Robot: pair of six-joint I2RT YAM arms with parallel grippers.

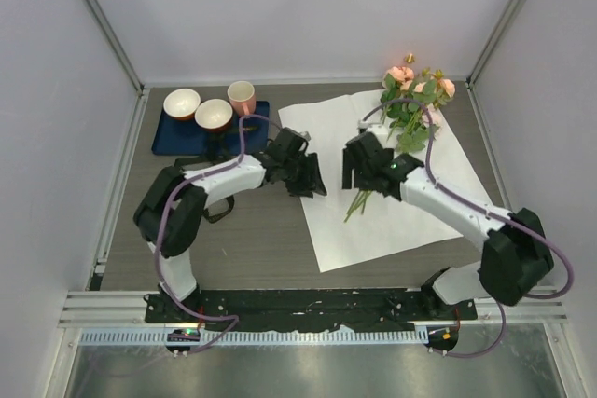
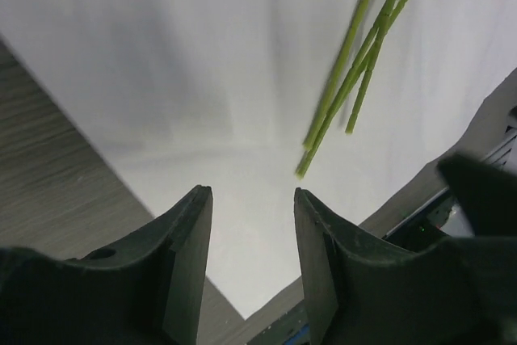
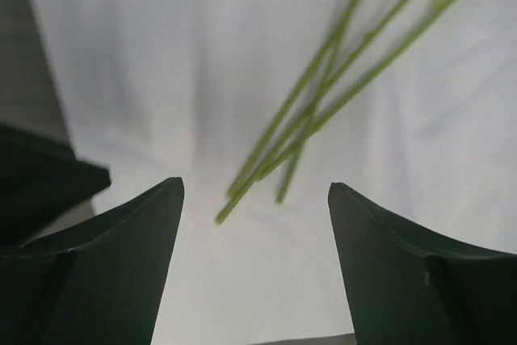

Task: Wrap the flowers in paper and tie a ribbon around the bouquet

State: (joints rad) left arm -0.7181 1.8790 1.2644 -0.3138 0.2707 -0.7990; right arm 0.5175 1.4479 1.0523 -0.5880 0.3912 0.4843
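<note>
The white paper (image 1: 392, 221) lies flat on the table right of centre. On it lie the flowers (image 1: 415, 90), pink roses and leaves at the far right corner, stems (image 1: 359, 200) pointing to the near left. My left gripper (image 1: 313, 180) hovers open over the paper's left edge (image 2: 242, 119), stem ends (image 2: 343, 90) just ahead of it. My right gripper (image 1: 358, 171) hangs open above the stem ends (image 3: 315, 111), nothing between its fingers. A thin dark loop (image 1: 222, 212) lies under my left arm; I cannot tell whether it is the ribbon.
A dark blue tray (image 1: 173, 142) at the back left carries two bowls (image 1: 182, 102) and a pink cup (image 1: 242, 97). Walls and metal posts enclose the table on three sides. The two grippers hang close together over the paper.
</note>
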